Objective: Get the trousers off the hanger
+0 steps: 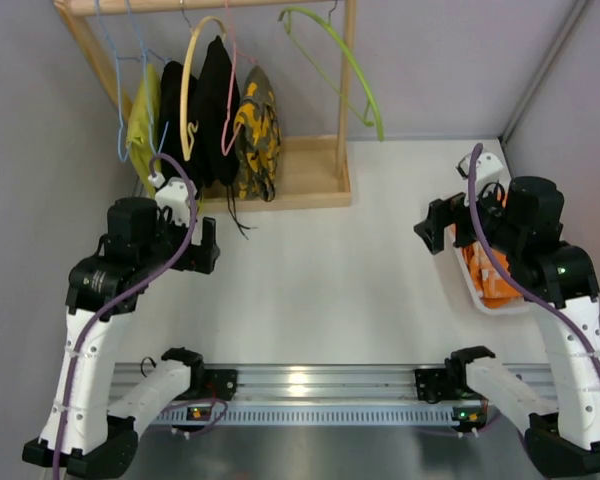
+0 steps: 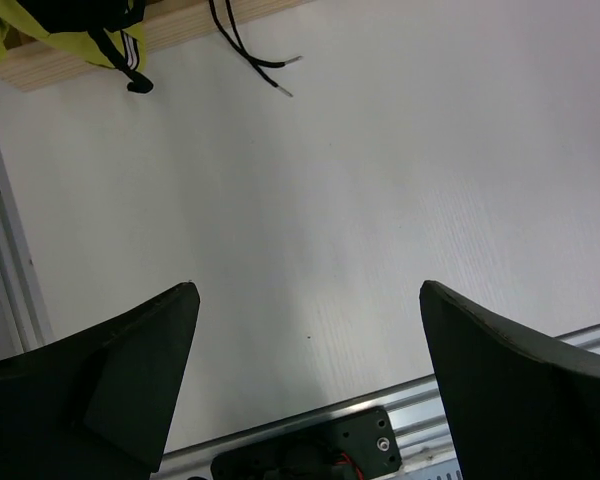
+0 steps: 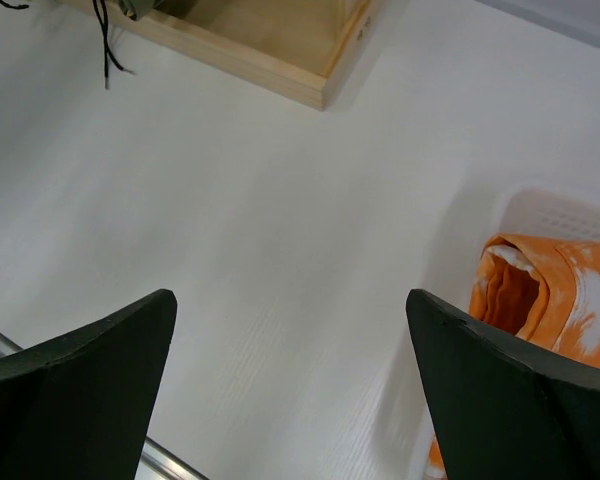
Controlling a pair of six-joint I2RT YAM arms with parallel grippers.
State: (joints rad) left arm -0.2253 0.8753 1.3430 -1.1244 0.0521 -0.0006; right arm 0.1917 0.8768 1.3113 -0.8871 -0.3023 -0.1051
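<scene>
Trousers on the hanger at the table's far edge; both pincers apart and empty.
Top view: the trousers (image 1: 257, 135), camouflage in yellow-orange, olive-green and dark brown patches, hang bunched from the thin pale-pink hanger (image 1: 236, 70) on the wooden rack (image 1: 305, 178) toward the far left corner of the table (image 1: 330, 280), touching a black garment (image 1: 216, 100); the left pincer (image 1: 202, 250) sits near the rack base, the right pincer (image 1: 432, 228) beside a white basket (image 1: 477, 297) of orange cloth (image 1: 485, 275) at the right edge. Left wrist view: fingers spread wide, nothing between them, bare table beneath, black cords trailing off the rack base. Right wrist view: fingers likewise spread and empty, basket to the right.
</scene>
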